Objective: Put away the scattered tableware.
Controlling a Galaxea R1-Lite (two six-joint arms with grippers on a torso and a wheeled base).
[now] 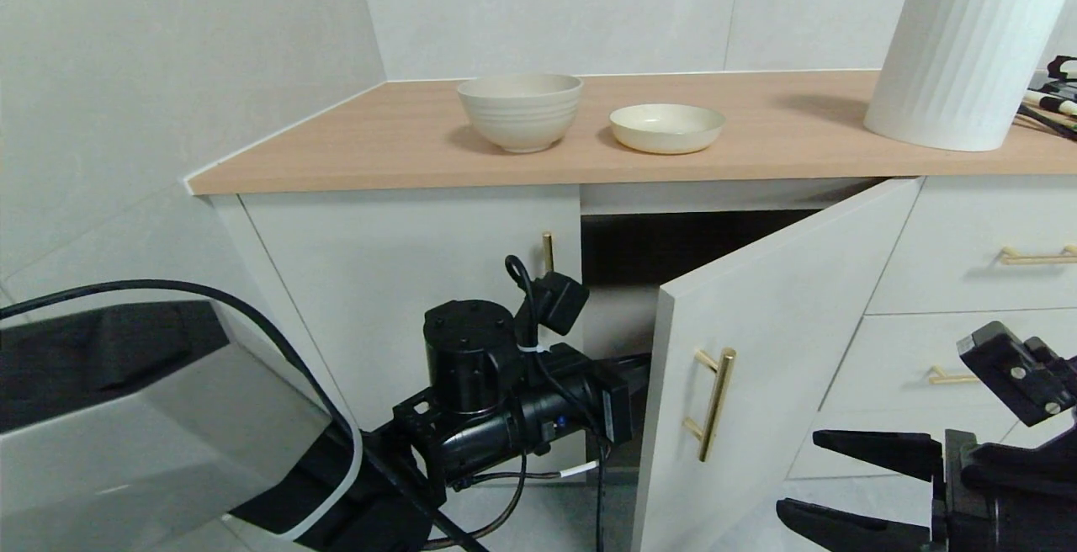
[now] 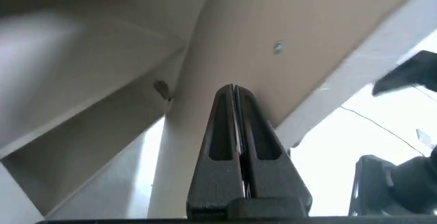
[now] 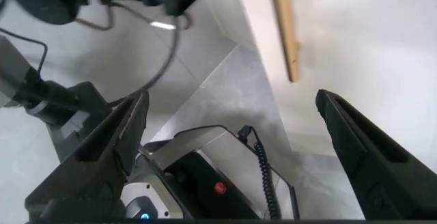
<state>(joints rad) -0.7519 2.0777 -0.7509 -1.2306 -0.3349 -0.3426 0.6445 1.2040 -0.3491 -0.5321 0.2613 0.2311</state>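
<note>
A ribbed cream bowl [image 1: 519,110] and a shallow cream dish [image 1: 666,127] stand side by side on the wooden countertop [image 1: 353,152]. Below them the right cabinet door [image 1: 757,350] is swung open. My left arm [image 1: 505,400] extends low into the gap behind that door, where its gripper is hidden in the head view. In the left wrist view the left gripper [image 2: 233,91] is shut on nothing, its tips close to the door's inner face [image 2: 287,39]. My right gripper [image 1: 799,474] [image 3: 231,100] is open and holds nothing, low in front of the door, near the gold handle [image 1: 713,400] [image 3: 283,26].
A tall white ribbed container [image 1: 968,47] stands at the counter's right end, with several utensils [image 1: 1052,102] beside it. Drawers with gold handles [image 1: 1039,255] lie right of the open door. The left cabinet door [image 1: 395,299] is closed. The wall meets the counter on the left.
</note>
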